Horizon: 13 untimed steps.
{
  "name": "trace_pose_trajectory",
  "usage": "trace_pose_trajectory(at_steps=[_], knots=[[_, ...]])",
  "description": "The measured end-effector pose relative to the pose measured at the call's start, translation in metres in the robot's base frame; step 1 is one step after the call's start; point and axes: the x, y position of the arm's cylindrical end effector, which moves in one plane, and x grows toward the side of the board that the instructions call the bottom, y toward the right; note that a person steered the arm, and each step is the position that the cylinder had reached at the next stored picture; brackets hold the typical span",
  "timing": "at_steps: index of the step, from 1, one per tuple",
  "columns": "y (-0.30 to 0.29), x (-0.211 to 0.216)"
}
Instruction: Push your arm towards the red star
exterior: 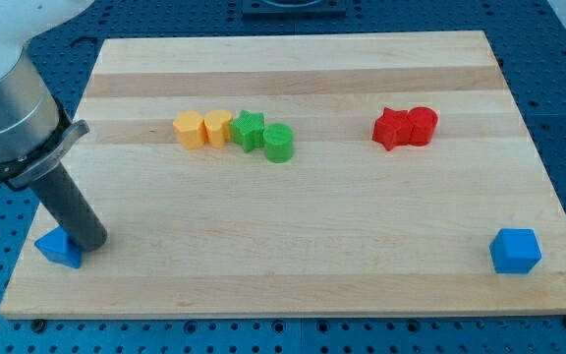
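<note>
The red star [392, 128] lies at the board's upper right, touching a red round block [422, 125] on its right. My tip [90, 242] is at the lower left of the board, right next to a blue block [58, 247] on its left. The tip is far to the left of and below the red star.
A row of blocks sits at upper middle: a yellow hexagon-like block [189, 129], a yellow block [217, 127], a green star [249, 130] and a green round block [279, 143]. A blue cube [515, 250] lies at lower right. The wooden board [293, 285] rests on a blue pegboard.
</note>
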Motion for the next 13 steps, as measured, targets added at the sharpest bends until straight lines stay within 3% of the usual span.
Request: trace_pose_trajectory(at_steps=[1,3,10,13], knots=[[0.003,0.000],[0.076,-0.013],[0.088,-0.024],[0.158,-0.047]])
